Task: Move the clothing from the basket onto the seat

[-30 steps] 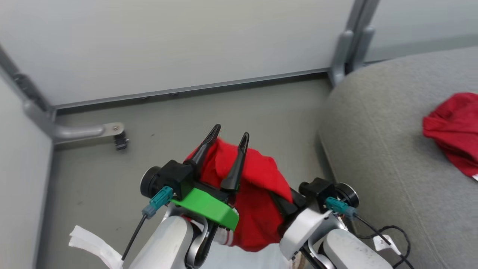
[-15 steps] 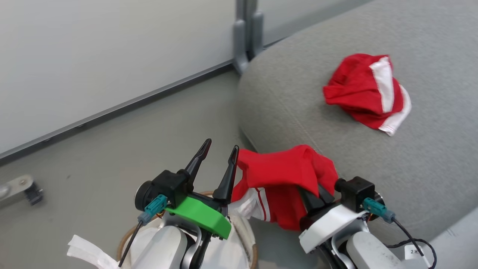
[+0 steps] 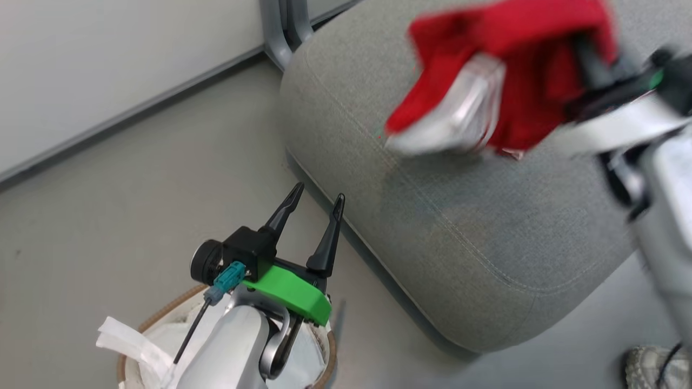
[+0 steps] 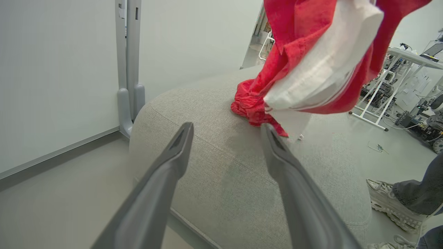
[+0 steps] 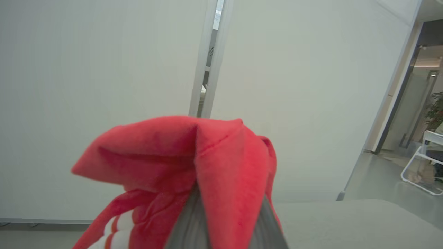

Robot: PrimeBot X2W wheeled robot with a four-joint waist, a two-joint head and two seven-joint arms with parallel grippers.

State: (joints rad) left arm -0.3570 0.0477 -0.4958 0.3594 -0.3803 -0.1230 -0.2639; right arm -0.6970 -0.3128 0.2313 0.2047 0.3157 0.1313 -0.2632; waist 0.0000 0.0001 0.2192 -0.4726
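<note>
The clothing is red with white trim. One blurred piece [image 3: 503,70] hangs over the grey seat [image 3: 459,232], and my right gripper [image 3: 586,59] is shut on it. In the right wrist view the red fabric [image 5: 207,166] drapes over the fingers and hides their tips. In the left wrist view the same hanging piece [image 4: 311,52] is above a second red garment [image 4: 249,107] lying on the seat [image 4: 225,180]. My left gripper [image 3: 318,193] stands open and holds nothing, just above the basket [image 3: 162,313] and beside the seat's near edge.
A white plastic sheet [image 3: 162,340] lies inside the basket. White wall panels with a grey post [image 3: 281,27] stand behind the seat. A person's shoe [image 4: 391,204] and trouser leg are on the floor at the seat's right side. A shoe [image 3: 646,367] also shows in the head view.
The head camera has swung to the right. My right gripper has carried the red garment from beside the basket up and over the seat. The left gripper has stayed open by the basket.
</note>
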